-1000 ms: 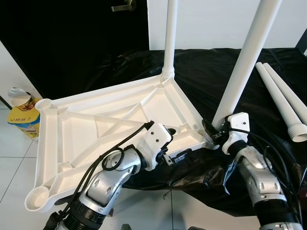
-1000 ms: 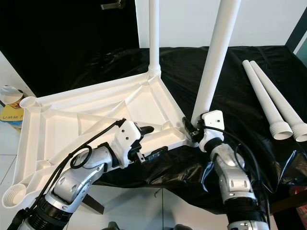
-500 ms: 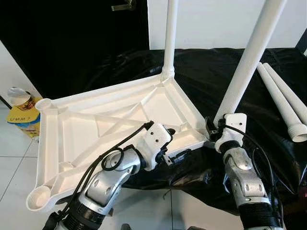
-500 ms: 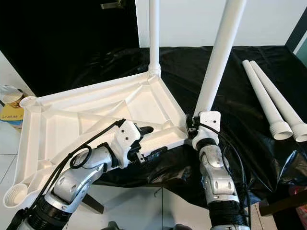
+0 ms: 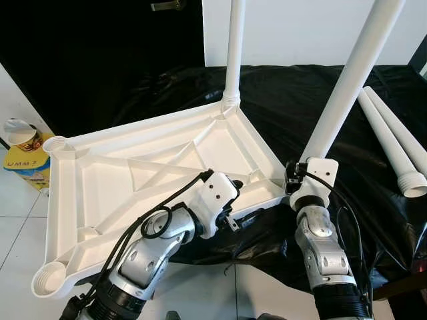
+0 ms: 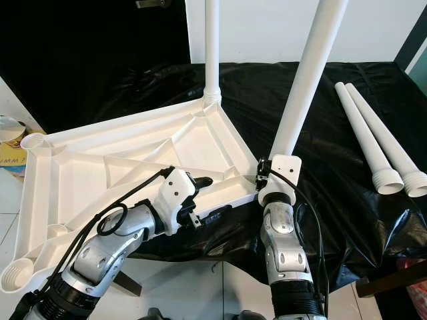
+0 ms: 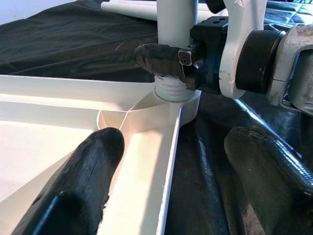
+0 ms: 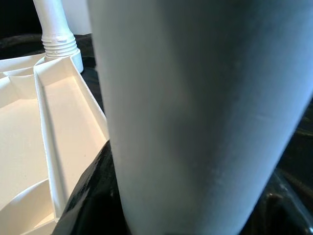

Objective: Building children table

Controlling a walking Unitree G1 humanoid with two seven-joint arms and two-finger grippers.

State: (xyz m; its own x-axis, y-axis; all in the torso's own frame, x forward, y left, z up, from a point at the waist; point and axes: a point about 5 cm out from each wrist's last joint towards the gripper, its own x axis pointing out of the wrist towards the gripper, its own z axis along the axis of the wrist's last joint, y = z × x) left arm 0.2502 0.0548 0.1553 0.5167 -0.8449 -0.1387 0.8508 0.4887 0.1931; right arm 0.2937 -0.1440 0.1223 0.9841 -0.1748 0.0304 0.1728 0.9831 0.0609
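The left tool [image 5: 241, 215] straddles the near rim of the upturned tabletop [image 5: 133, 180], fingers spread, 1 inside the rim and 1 outside, not pinching. At 3 o'clock from it, the right tool [image 5: 293, 181] pinches the base of a white leg [image 5: 347, 80] at the tabletop's near corner socket. That leg's long axis leans toward 1 o'clock, so the right arm is the one placed to turn it. A second leg [image 5: 234, 53] stands in the far corner. 2 spare legs [image 5: 393, 137] lie on the black-draped desk [image 5: 293, 100] at far right.

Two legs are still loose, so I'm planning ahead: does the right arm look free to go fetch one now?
Probably not yet. The right gripper is shut on the leg at the tabletop's near corner. The loose legs lie unobstructed on the black sheet to its right, once it lets go.
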